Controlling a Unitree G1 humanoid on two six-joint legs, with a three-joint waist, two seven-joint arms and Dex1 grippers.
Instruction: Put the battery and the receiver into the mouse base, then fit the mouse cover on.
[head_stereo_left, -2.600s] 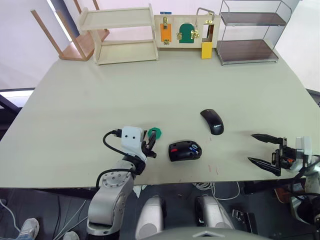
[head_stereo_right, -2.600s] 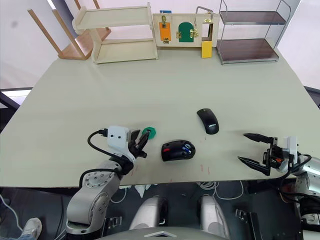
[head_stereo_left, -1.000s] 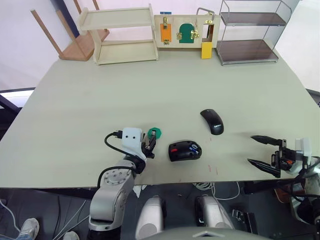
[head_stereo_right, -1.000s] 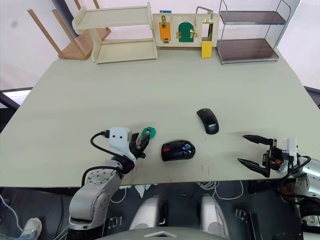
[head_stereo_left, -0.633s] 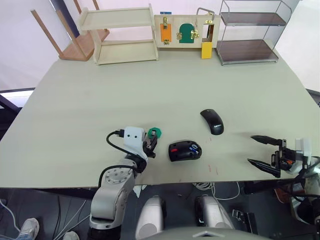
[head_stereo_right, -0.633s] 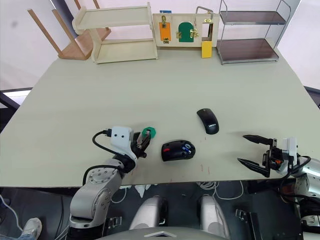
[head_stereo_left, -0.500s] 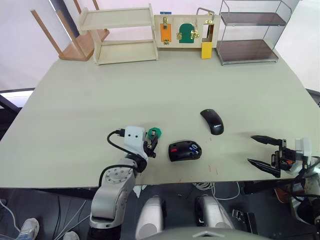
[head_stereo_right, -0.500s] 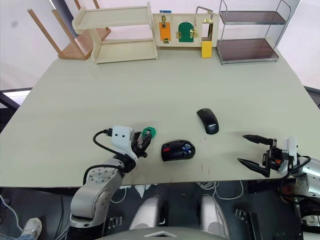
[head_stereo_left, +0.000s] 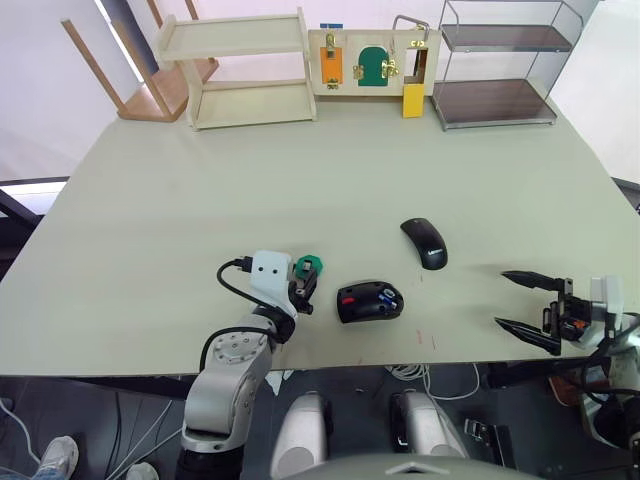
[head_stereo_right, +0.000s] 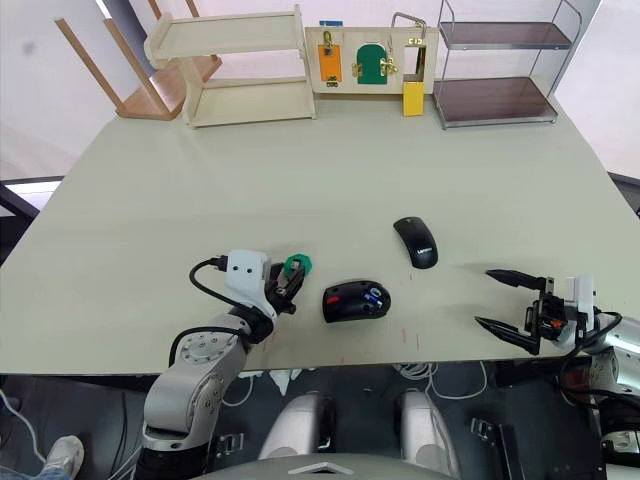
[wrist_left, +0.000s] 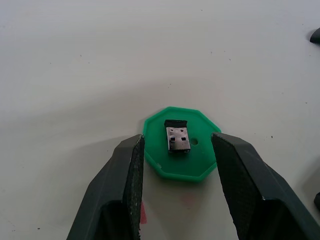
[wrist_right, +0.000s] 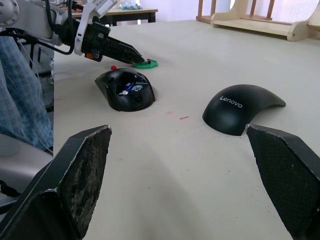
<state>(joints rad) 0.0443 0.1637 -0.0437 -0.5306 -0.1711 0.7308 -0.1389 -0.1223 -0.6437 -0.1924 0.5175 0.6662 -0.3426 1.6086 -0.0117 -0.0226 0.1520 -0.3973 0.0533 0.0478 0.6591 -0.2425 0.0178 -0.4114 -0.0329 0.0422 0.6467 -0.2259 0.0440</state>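
Observation:
The black mouse base (head_stereo_left: 370, 300) with red parts lies near the table's front edge, and the blue battery (head_stereo_left: 386, 296) sits inside it. The tiny dark and silvery receiver (wrist_left: 177, 137) rests on a green octagonal disc (wrist_left: 181, 151). My left gripper (wrist_left: 175, 150) is open, its fingers (wrist_left: 129, 172) straddling the disc just short of the receiver. The glossy black mouse cover (head_stereo_left: 424, 242) lies apart, behind and right of the base. My right gripper (head_stereo_left: 528, 310) hangs open at the table's right front edge, nothing between its fingers.
A wooden shelf (head_stereo_left: 243, 70), a latch board (head_stereo_left: 367, 58) and a wire rack (head_stereo_left: 498, 62) line the table's far edge. A chair (head_stereo_left: 140, 70) stands at the far left. A person's checked sleeve (wrist_right: 20, 100) shows in the right wrist view.
My left gripper has crept forward and slightly right toward the green disc. The right gripper, mouse base and cover have stayed put.

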